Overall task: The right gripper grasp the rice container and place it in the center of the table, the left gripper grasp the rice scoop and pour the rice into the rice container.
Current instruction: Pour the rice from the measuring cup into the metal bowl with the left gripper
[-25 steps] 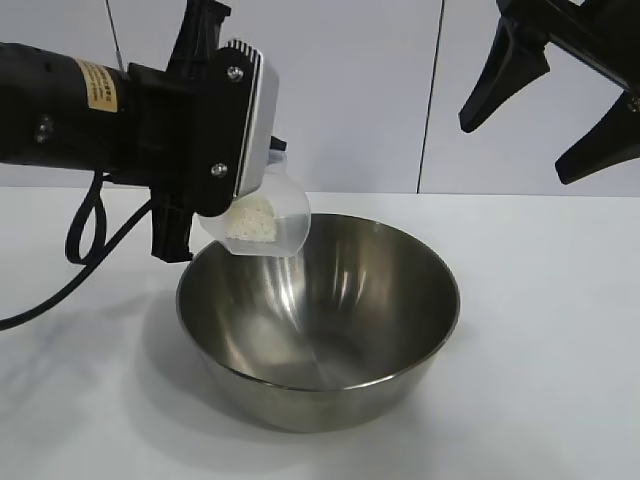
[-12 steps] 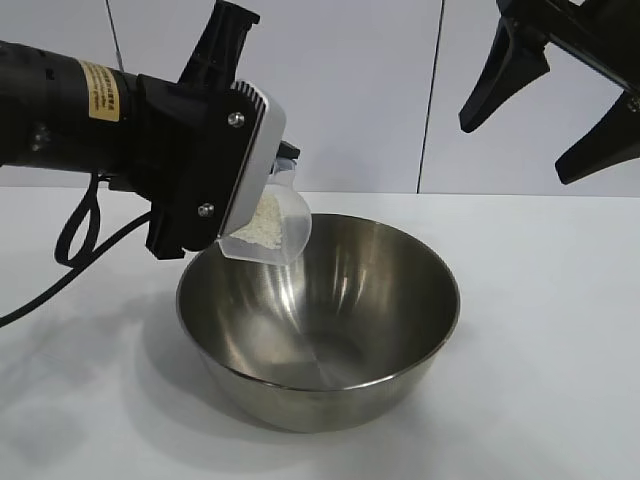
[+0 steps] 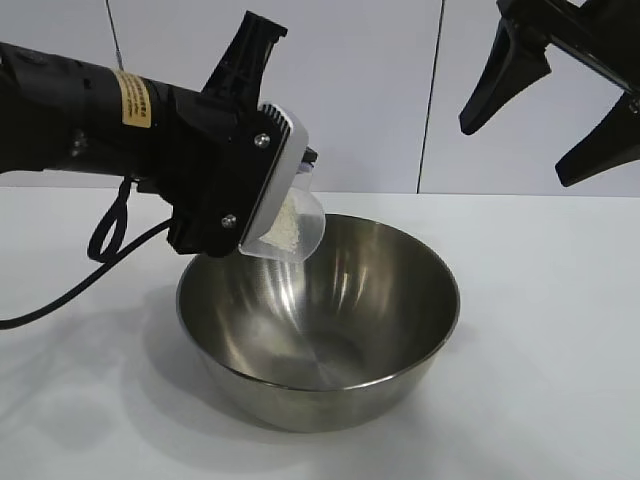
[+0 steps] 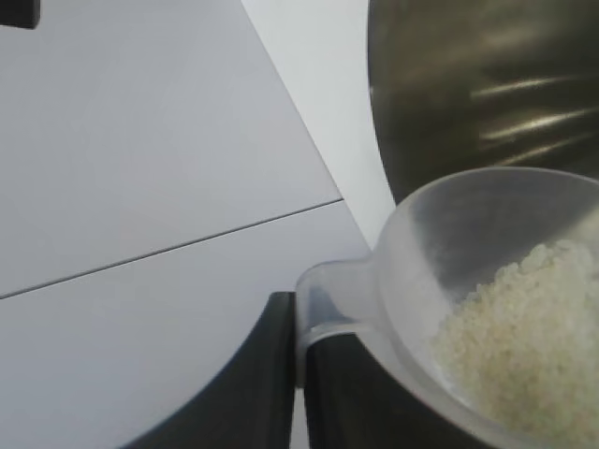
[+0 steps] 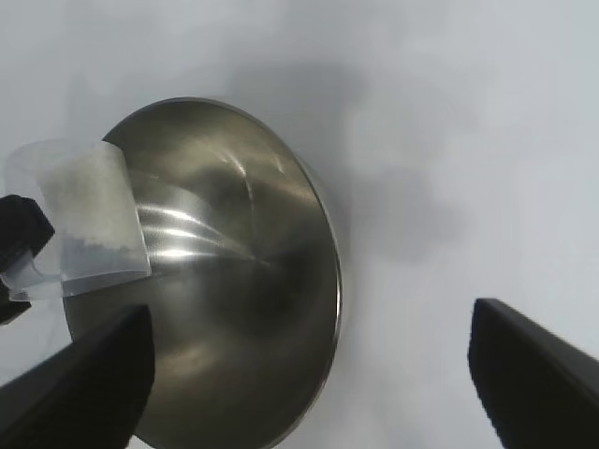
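The rice container (image 3: 330, 310), a wide shiny steel bowl, stands on the white table (image 3: 540, 300). My left gripper (image 4: 301, 374) is shut on the handle of the rice scoop (image 3: 292, 225), a clear plastic cup. It holds the cup tilted over the bowl's far-left rim. The rice (image 3: 287, 228) lies heaped against the cup's lower side; in the left wrist view the rice (image 4: 524, 327) fills the scoop (image 4: 449, 243) next to the bowl (image 4: 487, 84). My right gripper (image 3: 513, 152) hangs open high at the right, above the bowl (image 5: 243, 281), holding nothing.
A black cable (image 3: 100, 250) loops down from the left arm to the table at the left. White wall panels with a vertical seam (image 3: 430, 100) stand behind the table.
The left gripper has shifted right and rolled further, tipping the scoop more steeply over the bowl's rim; the rice has slid towards the lip. The right gripper has not moved.
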You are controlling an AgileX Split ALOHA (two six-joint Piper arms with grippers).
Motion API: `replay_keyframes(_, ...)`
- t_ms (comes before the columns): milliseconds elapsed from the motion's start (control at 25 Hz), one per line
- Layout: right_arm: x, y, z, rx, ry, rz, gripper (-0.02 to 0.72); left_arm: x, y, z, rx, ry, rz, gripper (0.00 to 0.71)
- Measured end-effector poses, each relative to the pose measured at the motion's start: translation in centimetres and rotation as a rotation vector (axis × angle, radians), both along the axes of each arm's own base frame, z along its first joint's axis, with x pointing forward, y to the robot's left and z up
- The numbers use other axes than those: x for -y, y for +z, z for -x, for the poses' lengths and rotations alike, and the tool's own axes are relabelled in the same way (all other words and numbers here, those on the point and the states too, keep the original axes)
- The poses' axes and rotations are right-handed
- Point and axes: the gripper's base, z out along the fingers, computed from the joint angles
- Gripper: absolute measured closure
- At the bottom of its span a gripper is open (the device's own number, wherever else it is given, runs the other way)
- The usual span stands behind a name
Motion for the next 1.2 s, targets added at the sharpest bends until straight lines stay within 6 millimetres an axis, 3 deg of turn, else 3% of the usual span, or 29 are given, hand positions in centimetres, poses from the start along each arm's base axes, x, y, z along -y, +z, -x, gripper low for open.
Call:
replay_keyframes(680,0.0,0.0,0.1,-0.007,0.006,0.0,0.072,1.2,0.4,0.7,0.181,-0.165,-0.156,0.701)
replay_keyframes(1200,0.0,-0.1,0.1,-0.005,0.029,0.009,0.072,1.3,0.2,0.8,0.214,-0.206,-0.213,0.701)
